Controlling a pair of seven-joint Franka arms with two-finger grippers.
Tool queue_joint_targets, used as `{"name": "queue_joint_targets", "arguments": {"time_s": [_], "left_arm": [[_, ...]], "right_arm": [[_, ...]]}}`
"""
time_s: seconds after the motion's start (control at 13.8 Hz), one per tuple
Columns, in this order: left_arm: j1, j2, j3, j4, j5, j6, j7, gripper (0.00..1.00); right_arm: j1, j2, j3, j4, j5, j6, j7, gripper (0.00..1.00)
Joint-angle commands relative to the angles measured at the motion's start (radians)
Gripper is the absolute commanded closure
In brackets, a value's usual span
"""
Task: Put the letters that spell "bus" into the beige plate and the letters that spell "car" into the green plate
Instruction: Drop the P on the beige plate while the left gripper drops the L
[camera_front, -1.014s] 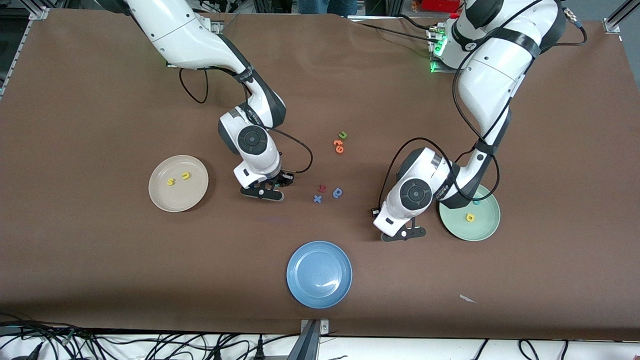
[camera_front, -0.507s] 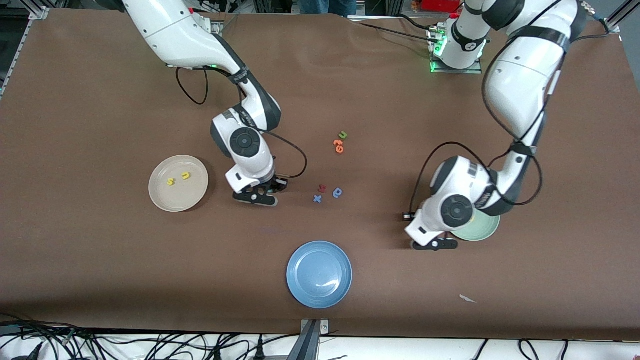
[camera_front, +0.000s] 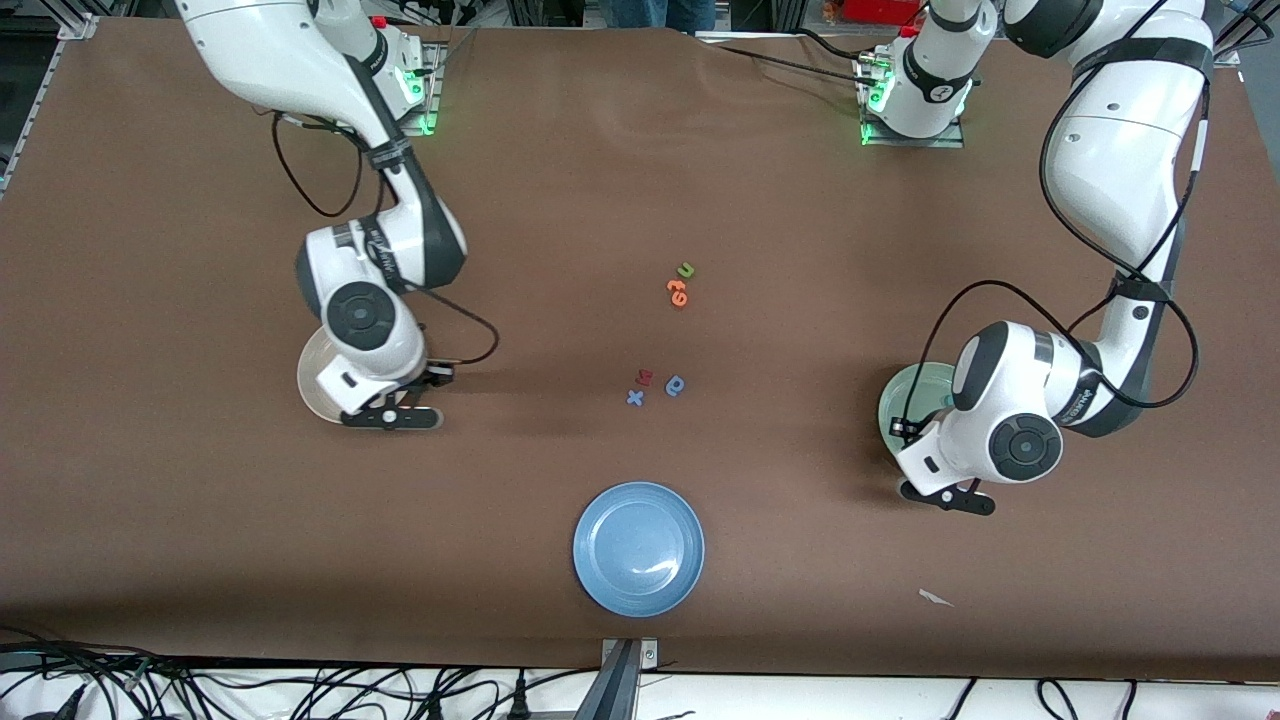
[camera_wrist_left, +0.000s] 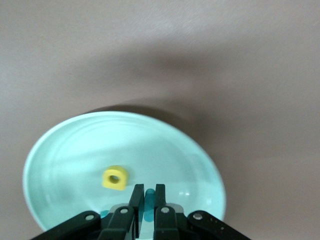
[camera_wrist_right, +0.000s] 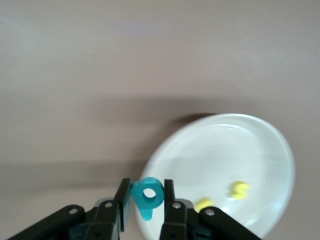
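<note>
From the front, the right gripper (camera_front: 392, 415) hangs over the beige plate (camera_front: 312, 382), and its arm hides most of that plate. The left gripper (camera_front: 950, 497) hangs over the green plate (camera_front: 900, 395), which is mostly hidden too. In the middle of the table lie 5 loose letters: a green u (camera_front: 686, 270) touching an orange letter (camera_front: 678, 291), and nearer the front camera a red letter (camera_front: 645, 377), a blue x (camera_front: 635, 397) and a blue round letter (camera_front: 676, 385). A blue plate (camera_front: 639, 548) sits closest to the front camera.

The left wrist view shows what the front hides: a yellow o (camera_wrist_left: 115, 178) lies in the green plate, and the left gripper is pinched on a small teal letter (camera_wrist_left: 149, 204).

The right wrist view shows 2 yellow letters, an s (camera_wrist_right: 240, 190) and a u (camera_wrist_right: 203, 203), in the beige plate. The right gripper pinches a teal b (camera_wrist_right: 147, 196) over the plate's rim
</note>
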Motion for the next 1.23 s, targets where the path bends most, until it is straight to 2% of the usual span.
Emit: {"name": "queue_joint_targets", "arguments": {"time_s": [0.0, 0.14, 0.22, 0.36, 0.43, 0.8, 0.94, 1.01, 1.09, 1.16], "left_arm": [[-0.002, -0.016, 0.01, -0.008, 0.027, -0.018, 0.069, 0.0], [0.013, -0.031, 0.01, 0.004, 0.019, -0.018, 0.046, 0.0], [0.03, -0.045, 0.007, 0.025, 0.015, -0.022, 0.026, 0.0], [0.07, -0.076, 0.007, 0.033, -0.048, -0.051, 0.015, 0.0], [0.079, -0.091, 0.007, 0.033, -0.054, -0.056, 0.015, 0.0], [0.154, -0.156, -0.013, 0.021, -0.066, -0.143, 0.035, 0.0], [0.153, -0.244, -0.007, -0.034, -0.068, -0.142, 0.08, 0.0], [0.144, -0.31, 0.002, -0.072, -0.073, -0.143, 0.1, 0.0], [0.122, -0.365, 0.043, -0.117, -0.114, -0.142, 0.116, 0.0], [0.057, -0.431, 0.13, -0.154, -0.182, -0.143, 0.136, 0.0]], "right_arm": [[-0.046, -0.017, -0.023, -0.084, 0.007, 0.048, -0.11, 0.98], [-0.063, -0.009, -0.023, -0.141, 0.009, 0.116, -0.13, 0.96], [-0.063, -0.008, -0.023, -0.152, 0.009, 0.125, -0.132, 0.88], [-0.063, -0.014, -0.023, -0.146, 0.009, 0.125, -0.13, 0.26], [-0.063, -0.026, -0.021, -0.138, 0.009, 0.121, -0.12, 0.0], [-0.058, -0.12, -0.017, -0.06, 0.018, -0.005, -0.129, 0.0], [-0.058, -0.157, -0.017, -0.029, 0.033, -0.141, -0.126, 0.0], [-0.052, -0.155, -0.015, 0.024, 0.049, -0.18, -0.126, 0.0], [-0.052, -0.152, -0.017, 0.079, 0.056, -0.197, -0.135, 0.0], [-0.055, -0.154, -0.02, 0.13, 0.056, -0.265, -0.151, 0.0]]}}
